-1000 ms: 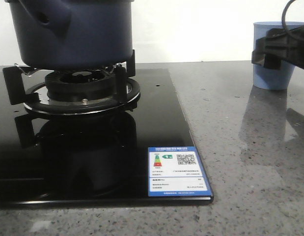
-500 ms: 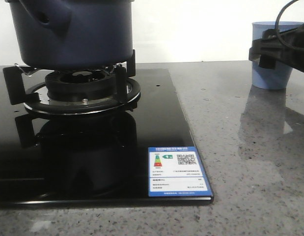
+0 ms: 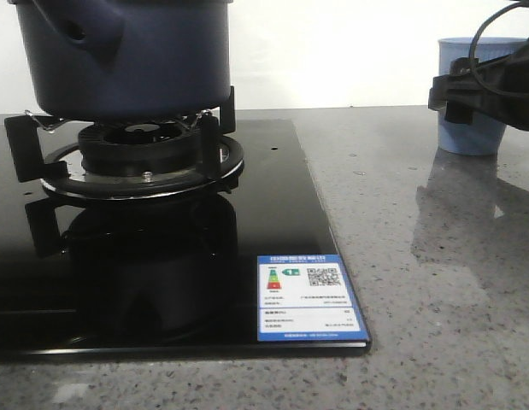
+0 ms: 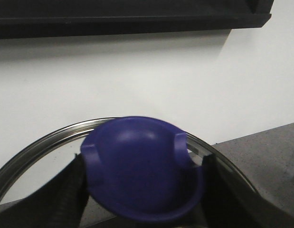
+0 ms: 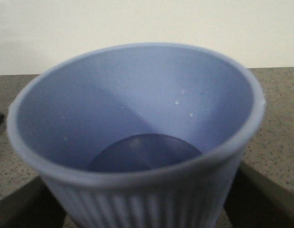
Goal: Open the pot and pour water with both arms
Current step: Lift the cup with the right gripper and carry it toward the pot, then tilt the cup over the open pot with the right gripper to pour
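The navy-blue pot (image 3: 127, 51) stands on the gas burner (image 3: 144, 158) at the back left; its top is cut off in the front view. In the left wrist view my left gripper (image 4: 142, 190) is shut on the blue knob (image 4: 142, 166) of the steel-rimmed glass lid (image 4: 37, 147); the white wall shows through the glass. The left gripper is out of the front view. My right gripper (image 3: 473, 90) is at the far right, shut around the pale blue ribbed cup (image 3: 465, 137). The cup (image 5: 137, 109) fills the right wrist view between the fingers (image 5: 23, 204).
The black glass hob (image 3: 161, 282) covers the left half, with a blue energy label (image 3: 308, 297) at its front right corner. Grey speckled countertop (image 3: 435, 282) lies to the right. A white wall stands close behind.
My right gripper has shifted a little left and down at the cup, and the cup has shifted slightly with it. The pot has not moved.
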{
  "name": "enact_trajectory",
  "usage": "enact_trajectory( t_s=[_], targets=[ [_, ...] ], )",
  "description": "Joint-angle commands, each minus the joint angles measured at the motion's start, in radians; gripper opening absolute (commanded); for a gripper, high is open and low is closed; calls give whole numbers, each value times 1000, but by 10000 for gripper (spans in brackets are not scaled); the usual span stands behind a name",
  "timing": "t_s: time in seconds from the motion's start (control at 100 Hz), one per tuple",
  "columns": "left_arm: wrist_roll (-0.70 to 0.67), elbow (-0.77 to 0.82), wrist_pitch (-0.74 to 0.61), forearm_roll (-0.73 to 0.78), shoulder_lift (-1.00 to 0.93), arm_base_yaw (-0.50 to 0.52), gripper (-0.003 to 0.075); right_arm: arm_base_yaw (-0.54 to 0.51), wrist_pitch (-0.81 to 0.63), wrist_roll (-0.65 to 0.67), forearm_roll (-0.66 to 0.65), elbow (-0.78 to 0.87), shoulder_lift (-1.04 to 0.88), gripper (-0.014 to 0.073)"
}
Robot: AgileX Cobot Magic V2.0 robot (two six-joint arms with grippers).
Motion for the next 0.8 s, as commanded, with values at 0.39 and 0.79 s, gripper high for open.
enact_trajectory(
  t_s=[0.39, 0.79],
  targets=[
    [1, -42, -65, -43, -31, 3, 345, -6, -73, -1, -28, -28, -44, 382],
    [1, -42, -68, -24, -31, 3, 345, 10, 317, -1, -221, -87, -306, 382]
  ],
)
